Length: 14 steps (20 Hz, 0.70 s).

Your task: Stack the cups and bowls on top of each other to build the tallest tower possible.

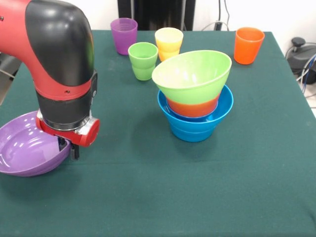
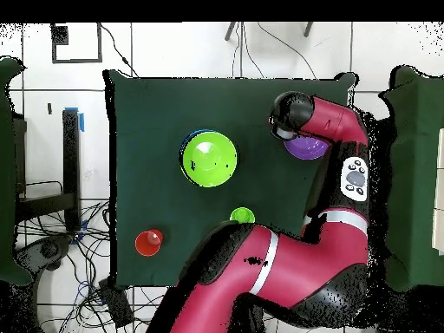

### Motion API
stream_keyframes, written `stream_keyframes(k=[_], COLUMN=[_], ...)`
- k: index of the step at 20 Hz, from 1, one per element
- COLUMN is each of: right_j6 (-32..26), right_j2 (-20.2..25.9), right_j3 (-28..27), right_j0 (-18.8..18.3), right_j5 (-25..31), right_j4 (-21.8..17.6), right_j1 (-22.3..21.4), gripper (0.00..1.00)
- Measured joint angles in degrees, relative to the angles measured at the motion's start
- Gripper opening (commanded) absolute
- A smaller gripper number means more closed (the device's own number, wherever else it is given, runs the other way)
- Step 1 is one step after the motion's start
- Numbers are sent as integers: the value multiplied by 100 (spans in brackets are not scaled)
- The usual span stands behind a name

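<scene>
My gripper (image 1: 69,149) is at the table's left side in the front view, its fingers astride the right rim of the large purple bowl (image 1: 24,150), which sits tilted. The tower (image 1: 193,98) stands mid-table: a large blue bowl (image 1: 190,129) at the bottom, a small orange bowl (image 1: 191,107) in it, and the lime green bowl (image 1: 193,75) tilted on top. The purple cup (image 1: 124,34), green cup (image 1: 143,60), yellow cup (image 1: 169,43) and orange cup (image 1: 248,45) stand apart behind it. In the overhead view the arm hides the gripper; the purple bowl (image 2: 308,149) and lime green bowl (image 2: 209,158) show.
The dark green tablecloth (image 1: 148,197) covers the table. The arm's bulky red and black wrist (image 1: 61,74) looms over the left side. Cables and a black device (image 1: 301,54) lie off the table's right edge.
</scene>
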Motion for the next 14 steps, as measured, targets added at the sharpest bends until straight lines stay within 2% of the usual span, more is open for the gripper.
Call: stream_keyframes(k=[10, 14], right_j6=[0, 0], right_j2=[2, 24], right_j3=[79, 497], right_j0=[-6, -9], right_j5=[-8, -140], right_j4=[24, 115], right_j1=[-59, -378], gripper=[0, 0])
